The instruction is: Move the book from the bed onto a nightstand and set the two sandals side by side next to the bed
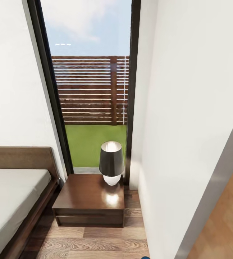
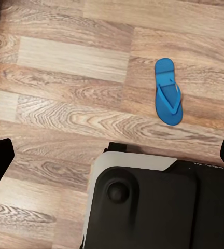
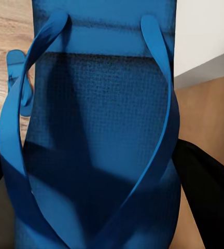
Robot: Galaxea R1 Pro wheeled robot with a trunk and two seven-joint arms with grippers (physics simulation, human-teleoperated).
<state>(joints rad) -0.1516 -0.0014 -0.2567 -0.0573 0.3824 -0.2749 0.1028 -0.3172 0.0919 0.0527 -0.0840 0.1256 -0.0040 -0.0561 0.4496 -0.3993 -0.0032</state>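
Note:
One blue sandal hangs close in front of the right wrist camera, with my right gripper shut on it and dark fingers at its sides. A second blue sandal lies flat on the wood floor; it is the small blue shape beside the held one. My left gripper is open over the floor with nothing in it. The bed stands at the left of the head view, and the nightstand sits beside it under the window. The book is out of view.
A lamp with a dark shade stands on the nightstand's back right corner. A white wall closes the right side, leaving a narrow strip of floor before the nightstand. My dark base fills the near part of the left wrist view.

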